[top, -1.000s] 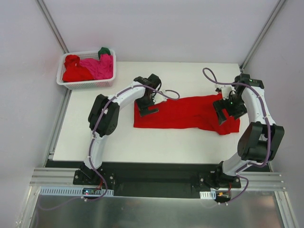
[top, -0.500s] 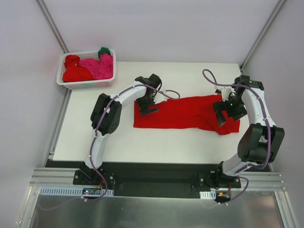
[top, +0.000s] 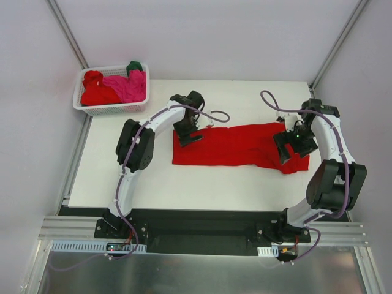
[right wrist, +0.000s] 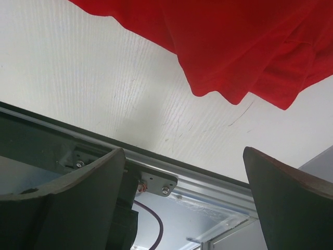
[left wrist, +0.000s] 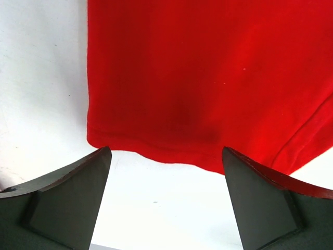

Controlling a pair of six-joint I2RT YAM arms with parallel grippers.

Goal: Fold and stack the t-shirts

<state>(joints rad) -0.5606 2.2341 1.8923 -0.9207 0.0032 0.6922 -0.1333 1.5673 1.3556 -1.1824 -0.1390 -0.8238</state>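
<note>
Lying flat across the middle of the white table, the spread red t-shirt runs left to right as a long band. Its right end is bunched and wrinkled.

The left gripper hangs over the left end of this shirt, at the far-left corner of the cloth. The left wrist view shows its jaws wide apart and empty, with the shirt's hem and bare table below them.

The right gripper hangs over the bunched right end. The right wrist view shows its jaws fully spread and empty, with the rumpled cloth edge and the table's edge beyond.

At the far-left corner of the table sits the white lattice basket. It holds a crumpled red t-shirt, a magenta-pink t-shirt and a dark green t-shirt at its far rim.
</note>
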